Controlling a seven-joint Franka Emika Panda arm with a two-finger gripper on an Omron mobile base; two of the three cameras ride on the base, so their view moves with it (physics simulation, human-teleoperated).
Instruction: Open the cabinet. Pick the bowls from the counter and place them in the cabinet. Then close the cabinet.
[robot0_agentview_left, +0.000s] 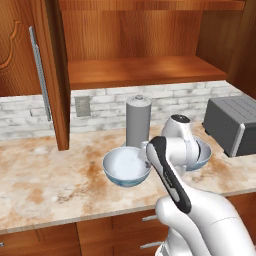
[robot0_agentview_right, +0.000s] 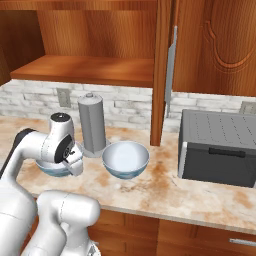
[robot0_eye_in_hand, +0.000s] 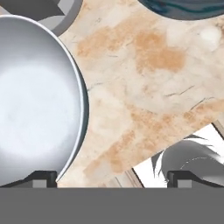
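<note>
The counter (robot0_agentview_left: 50, 185) runs under a brick backsplash, with the cabinet (robot0_agentview_left: 140, 70) above it standing open, its shelf bare. Two bowls sit side by side on the counter in front of a grey cylinder (robot0_agentview_left: 138, 121); a dark toaster (robot0_agentview_right: 220, 145) sits to the right. The gripper (robot0_eye_in_hand: 112, 177) hangs low over the counter with its jaws wide apart, holding nothing. One fingertip (robot0_eye_in_hand: 41, 177) lies over the rim of the near bowl (robot0_eye_in_hand: 35, 100); the other bowl (robot0_eye_in_hand: 188, 8) lies beyond.

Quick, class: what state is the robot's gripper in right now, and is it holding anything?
Gripper: open, fingertips set wide apart, holding nothing, low over the counter with one fingertip at the rim of a bowl.
</note>
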